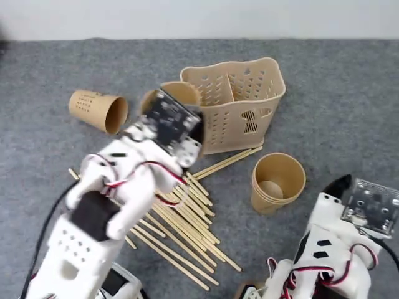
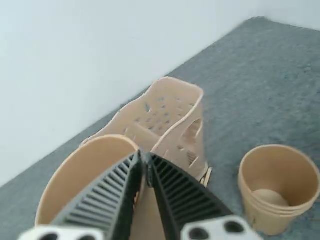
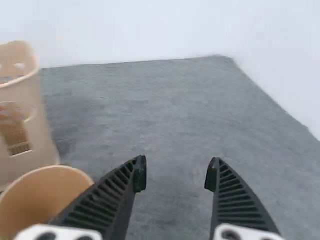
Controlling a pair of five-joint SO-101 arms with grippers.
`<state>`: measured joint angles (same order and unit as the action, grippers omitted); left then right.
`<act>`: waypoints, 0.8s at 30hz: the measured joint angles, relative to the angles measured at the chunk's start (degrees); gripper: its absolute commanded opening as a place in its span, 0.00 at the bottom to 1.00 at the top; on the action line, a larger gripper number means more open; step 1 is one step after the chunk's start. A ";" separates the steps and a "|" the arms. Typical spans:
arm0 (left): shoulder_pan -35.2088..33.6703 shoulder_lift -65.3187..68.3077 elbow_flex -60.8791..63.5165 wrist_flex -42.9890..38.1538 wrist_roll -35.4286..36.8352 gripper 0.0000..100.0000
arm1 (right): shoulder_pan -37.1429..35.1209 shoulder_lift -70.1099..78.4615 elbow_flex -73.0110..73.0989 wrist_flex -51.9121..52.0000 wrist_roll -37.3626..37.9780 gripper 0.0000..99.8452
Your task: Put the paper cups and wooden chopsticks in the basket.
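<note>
My left gripper point(image 2: 145, 161) is shut on the rim of a tan paper cup point(image 2: 82, 172), one finger inside and one outside. In the high view this cup point(image 1: 179, 92) hangs beside the basket's left wall. The perforated beige basket point(image 1: 240, 103) stands upright at the back centre, and the left wrist view has the basket point(image 2: 170, 117) just beyond the held cup. A stack of upright cups point(image 1: 277, 179) stands in front of the basket on the right. Another cup point(image 1: 96, 111) lies on its side at the left. Wooden chopsticks point(image 1: 187, 227) lie scattered under the left arm. My right gripper point(image 3: 176, 174) is open over bare carpet, near the cup stack point(image 3: 40, 200).
Grey carpet point(image 1: 349, 106) covers the table, with free room to the right of the basket and along the far edge. A white wall point(image 3: 150, 25) runs behind. The right arm's body point(image 1: 340, 249) fills the near right corner.
</note>
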<state>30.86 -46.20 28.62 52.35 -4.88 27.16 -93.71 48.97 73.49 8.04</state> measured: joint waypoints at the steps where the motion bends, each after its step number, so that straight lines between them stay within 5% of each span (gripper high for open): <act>1: 1.14 0.00 1.67 -2.64 0.00 0.01 | 1.14 0.00 0.00 -0.35 0.00 0.21; 10: 11.69 0.00 8.62 -17.58 0.00 0.01 | 4.31 0.00 0.00 -1.49 -2.29 0.21; 24: 22.95 0.09 9.76 -22.42 0.00 0.01 | 4.31 0.00 0.00 -1.58 -2.37 0.21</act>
<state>53.80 -46.11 38.37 29.93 -4.88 31.47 -93.71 48.97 71.91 5.67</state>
